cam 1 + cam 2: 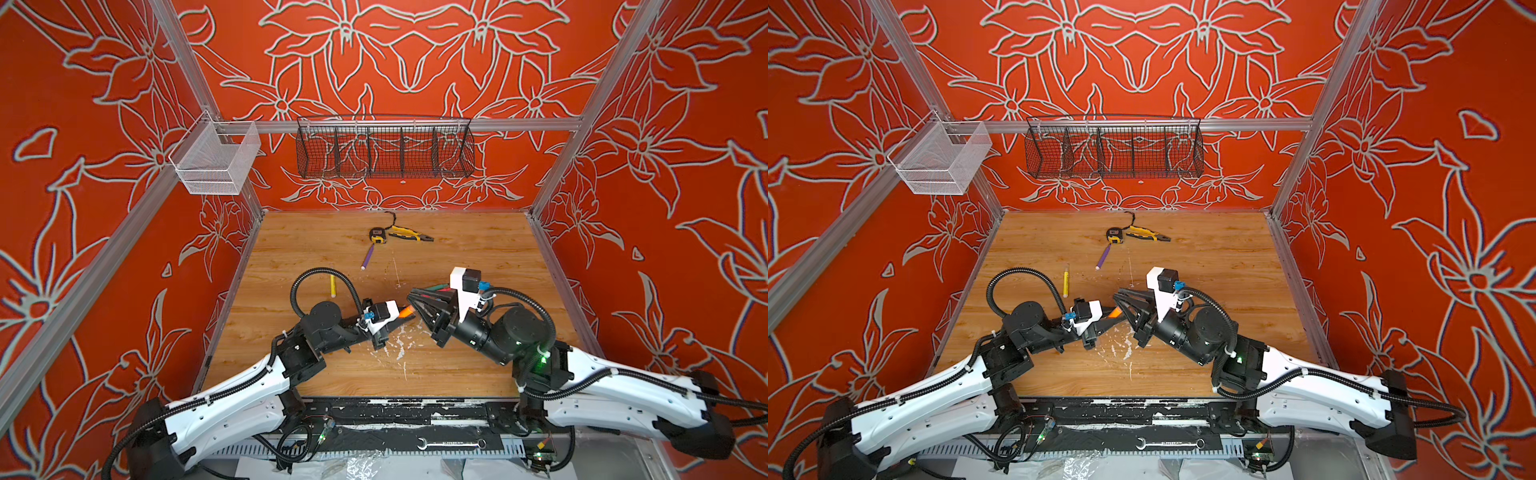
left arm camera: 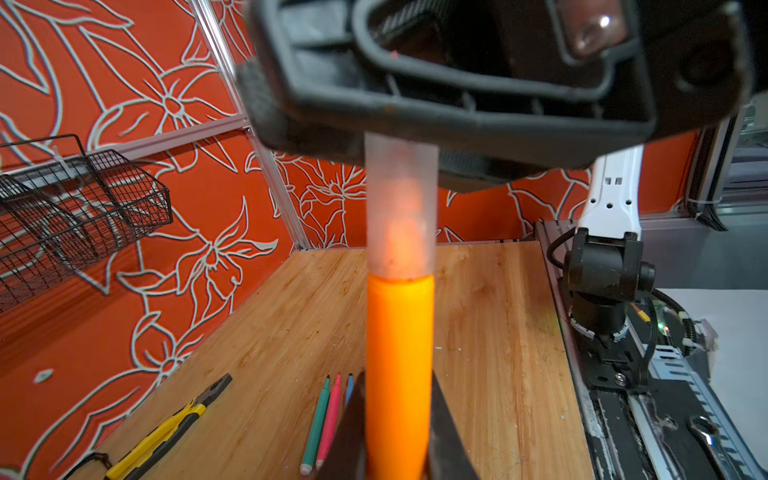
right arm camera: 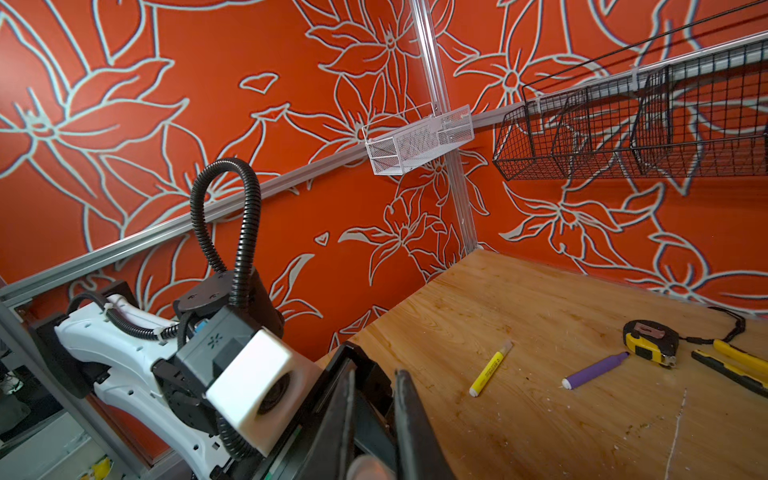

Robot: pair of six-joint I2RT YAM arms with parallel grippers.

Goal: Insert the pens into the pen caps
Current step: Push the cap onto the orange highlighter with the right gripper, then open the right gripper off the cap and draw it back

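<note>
Left fingers (image 2: 446, 432) clamped, right fingers (image 3: 411, 419) closed, tips nearly meeting

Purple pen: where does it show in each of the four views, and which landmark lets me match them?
In a top view: the purple pen lies on the far half of the table, just nearer than the tape measure.
In a top view: same spot.
Left wrist: not in it.
Right wrist: on the wood, beside the tape measure.
Shared landmark: the yellow-and-black pliers, in all four.
</note>
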